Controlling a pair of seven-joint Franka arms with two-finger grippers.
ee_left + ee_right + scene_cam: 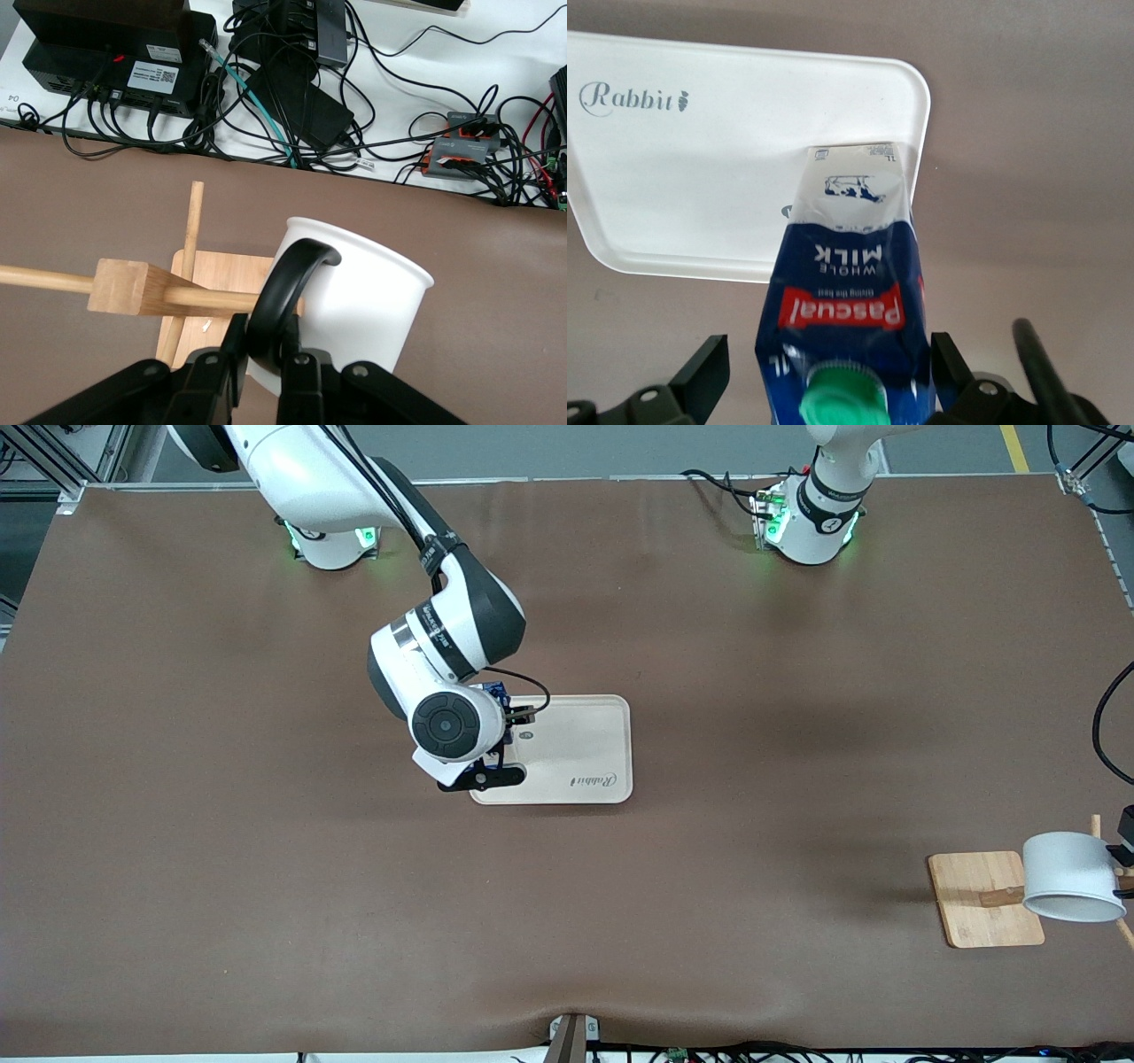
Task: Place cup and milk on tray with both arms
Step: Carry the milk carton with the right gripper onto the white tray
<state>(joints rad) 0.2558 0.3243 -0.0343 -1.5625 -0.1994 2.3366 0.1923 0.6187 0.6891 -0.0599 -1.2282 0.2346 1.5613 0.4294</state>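
The milk [842, 301], a dark blue carton with a green cap, stands with its base on the cream tray [585, 735], near the corner toward the right arm's end. My right gripper [826, 345] is open around the carton's top, with a gap at one finger only. In the front view the right wrist hides all but a blue bit of the milk [496, 691]. My left gripper [266, 332] is shut on the black handle [288, 283] of the white cup [363, 292]. It holds the cup [1067, 872] tilted over the wooden board [983, 899].
The wooden board [221, 283] lies at the left arm's end of the table, with thin sticks [190, 257] and a wooden block [133, 285] over it. Cables and black boxes [106, 44] lie past the table's edge.
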